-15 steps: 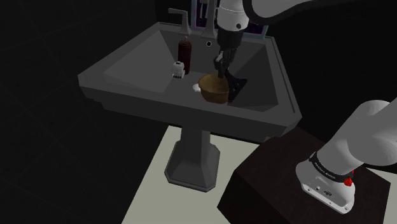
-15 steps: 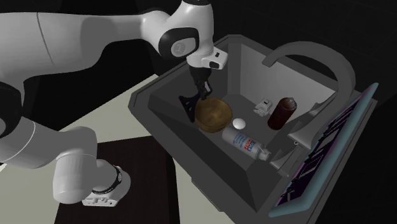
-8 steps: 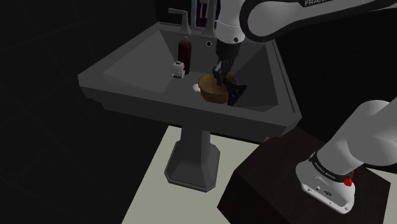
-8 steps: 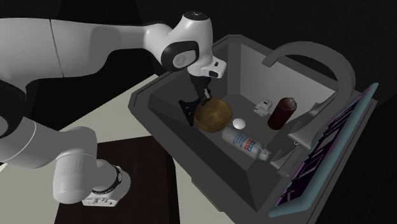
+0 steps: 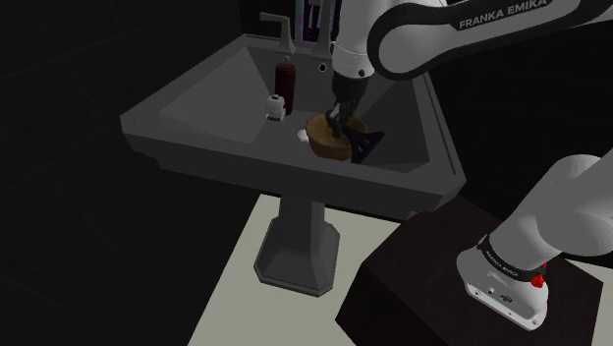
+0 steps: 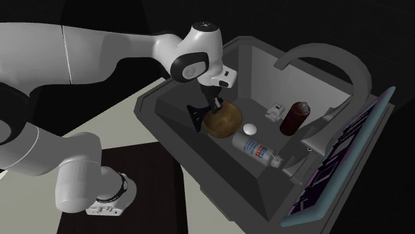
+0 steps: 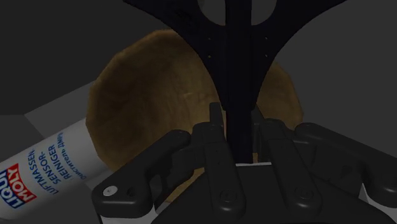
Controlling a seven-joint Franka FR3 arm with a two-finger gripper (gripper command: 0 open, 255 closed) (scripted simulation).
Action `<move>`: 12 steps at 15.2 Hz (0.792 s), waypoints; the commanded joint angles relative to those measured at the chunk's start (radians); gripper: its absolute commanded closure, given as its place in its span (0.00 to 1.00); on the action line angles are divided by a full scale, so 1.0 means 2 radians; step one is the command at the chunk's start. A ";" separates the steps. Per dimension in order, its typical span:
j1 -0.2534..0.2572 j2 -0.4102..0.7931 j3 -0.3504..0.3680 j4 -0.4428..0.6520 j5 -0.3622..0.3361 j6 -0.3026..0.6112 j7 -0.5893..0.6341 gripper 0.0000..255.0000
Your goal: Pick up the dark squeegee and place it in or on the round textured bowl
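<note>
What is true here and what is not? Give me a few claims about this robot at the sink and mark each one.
1. The gripper clasps the black squeegee between its fingers. True.
2. The brown bowl sits on the floor. False: it sits in the sink.
3. The white bottle stands upright. False: it lies on its side beside the bowl.
4. A dark red bottle stands upright in the sink. True.

Beside the bowl (image 6: 224, 119), a white bottle (image 6: 257, 149)
</note>
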 commanded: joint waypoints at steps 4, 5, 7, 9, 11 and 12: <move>0.003 0.001 0.002 -0.004 0.002 -0.007 -0.001 0.00; 0.002 0.001 0.000 -0.005 0.002 -0.007 -0.003 0.00; 0.002 0.000 0.001 -0.006 0.002 -0.006 -0.002 0.00; 0.003 0.002 0.003 -0.003 0.001 -0.008 0.001 0.00; 0.004 -0.007 0.002 0.023 0.004 -0.042 -0.001 0.00; 0.004 -0.010 0.001 0.036 0.005 -0.059 -0.002 0.00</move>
